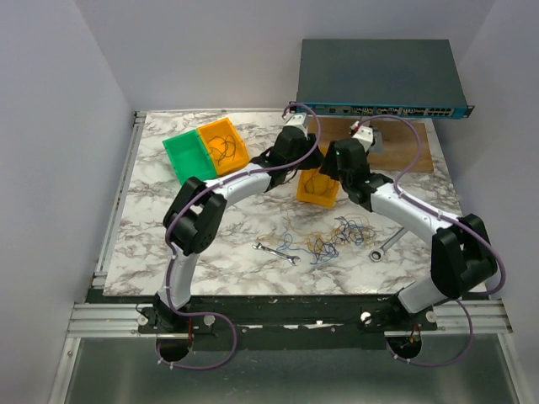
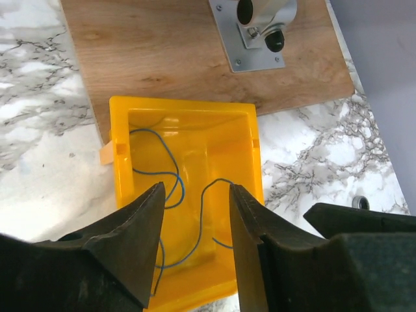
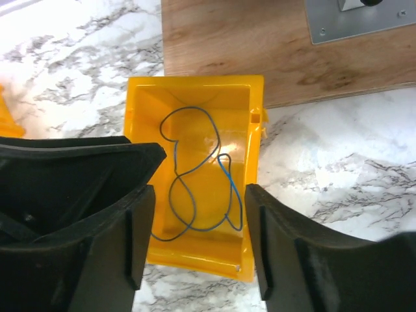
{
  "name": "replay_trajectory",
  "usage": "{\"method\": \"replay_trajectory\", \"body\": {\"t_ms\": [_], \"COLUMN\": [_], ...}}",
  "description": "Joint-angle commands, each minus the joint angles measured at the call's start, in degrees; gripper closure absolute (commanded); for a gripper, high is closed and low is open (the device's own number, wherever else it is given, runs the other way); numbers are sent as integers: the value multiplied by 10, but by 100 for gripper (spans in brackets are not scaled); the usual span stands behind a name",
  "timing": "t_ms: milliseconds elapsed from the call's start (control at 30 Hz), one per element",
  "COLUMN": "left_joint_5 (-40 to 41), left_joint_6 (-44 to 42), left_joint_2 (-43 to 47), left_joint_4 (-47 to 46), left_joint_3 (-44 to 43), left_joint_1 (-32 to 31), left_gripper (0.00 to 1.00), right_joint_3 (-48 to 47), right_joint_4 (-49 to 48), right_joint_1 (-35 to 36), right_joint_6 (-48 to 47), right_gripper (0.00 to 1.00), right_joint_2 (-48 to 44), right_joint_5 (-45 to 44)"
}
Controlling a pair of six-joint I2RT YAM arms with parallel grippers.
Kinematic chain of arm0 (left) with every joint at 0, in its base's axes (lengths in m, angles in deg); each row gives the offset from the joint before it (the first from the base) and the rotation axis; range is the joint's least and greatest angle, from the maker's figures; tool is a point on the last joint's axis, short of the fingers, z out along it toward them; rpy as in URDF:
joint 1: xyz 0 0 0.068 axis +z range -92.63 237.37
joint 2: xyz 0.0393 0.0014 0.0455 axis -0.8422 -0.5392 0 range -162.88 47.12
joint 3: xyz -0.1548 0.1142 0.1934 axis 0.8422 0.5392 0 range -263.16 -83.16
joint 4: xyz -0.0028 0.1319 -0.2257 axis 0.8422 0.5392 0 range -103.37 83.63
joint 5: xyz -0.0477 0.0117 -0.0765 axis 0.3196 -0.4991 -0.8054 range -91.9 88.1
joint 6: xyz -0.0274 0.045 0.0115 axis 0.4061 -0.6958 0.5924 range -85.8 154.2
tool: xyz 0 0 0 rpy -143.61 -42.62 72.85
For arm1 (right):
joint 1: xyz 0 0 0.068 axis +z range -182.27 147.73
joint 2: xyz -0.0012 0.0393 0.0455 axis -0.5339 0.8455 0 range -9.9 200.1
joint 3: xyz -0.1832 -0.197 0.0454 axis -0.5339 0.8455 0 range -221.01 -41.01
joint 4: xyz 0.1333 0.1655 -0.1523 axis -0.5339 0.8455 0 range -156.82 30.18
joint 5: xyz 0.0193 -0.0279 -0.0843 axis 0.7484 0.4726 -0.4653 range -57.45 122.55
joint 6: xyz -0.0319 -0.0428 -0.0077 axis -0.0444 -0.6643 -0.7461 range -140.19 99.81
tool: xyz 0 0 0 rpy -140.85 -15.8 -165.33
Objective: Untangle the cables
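Closest to you, the cables (image 1: 337, 234) not yet sorted lie in a loose knot on the marble table (image 1: 152, 244). A small wrench (image 1: 276, 252) sits just beside them on the left and a second wrench (image 1: 386, 246) on the right. When you go back for a strand, a low sweep could catch either tool, or lift several looped wires at once and pull the knot tighter.

Further out, both arms meet over the yellow bin (image 3: 195, 81). The left gripper (image 2: 195, 240) is spread with nothing pinched, and so is the right gripper (image 3: 198, 240). One blue wire (image 3: 174, 195) lies coiled on the bin floor beneath them. Its tail runs close to a left finger (image 2: 140, 240), and you cannot tell whether they touch. If it clings, pulling away may drag the wire back out. The two wrists are very near each other, so retreating together risks a knock, and the light bin could be tipped or shoved.

Farthest, the second yellow bin (image 1: 240, 156) beside the green bin (image 1: 187, 158) holds darker strands. Keep colours apart.
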Motion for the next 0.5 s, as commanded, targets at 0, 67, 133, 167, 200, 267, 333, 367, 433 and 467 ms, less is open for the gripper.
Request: {"method": "replay_trajectory", "body": {"t_ms": [0, 67, 133, 167, 200, 267, 333, 367, 433, 467], "left_joint_5": [21, 18, 9, -10, -23, -25, 17, 47, 91, 106], "left_joint_6": [-19, -25, -46, -60, -74, -99, -120, -128, -137, -137], "left_joint_2": [68, 91, 116, 127, 135, 156, 190, 215, 262, 288], "left_joint_4": [23, 22, 28, 42, 63, 107, 124, 123, 120, 120], "left_joint_3": [19, 37, 51, 52, 51, 59, 97, 120, 171, 195], "left_joint_1": [-2, -2, -4, -6, -7, -15, -27, -34, -46, -48], "left_gripper": [52, 50, 49, 47, 44, 35, 23, 17, 4, 1], "right_joint_3": [14, 19, 32, 39, 47, 62, 72, 76, 90, 100], "right_joint_4": [39, 59, 77, 92, 105, 137, 192, 220, 271, 288], "right_joint_1": [0, 0, 0, 0, 0, 0, 0, 0, -1, -1], "right_joint_6": [3, 10, 14, 18, 21, 33, 55, 73, 113, 127], "right_gripper": [33, 31, 23, 17, 15, 13, 12, 11, 11, 10], "right_joint_2": [-34, -53, -83, -101, -117, -150, -178, -194, -226, -242], "right_joint_5": [20, 22, 22, 20, 24, 28, 23, 11, -9, -13]}}
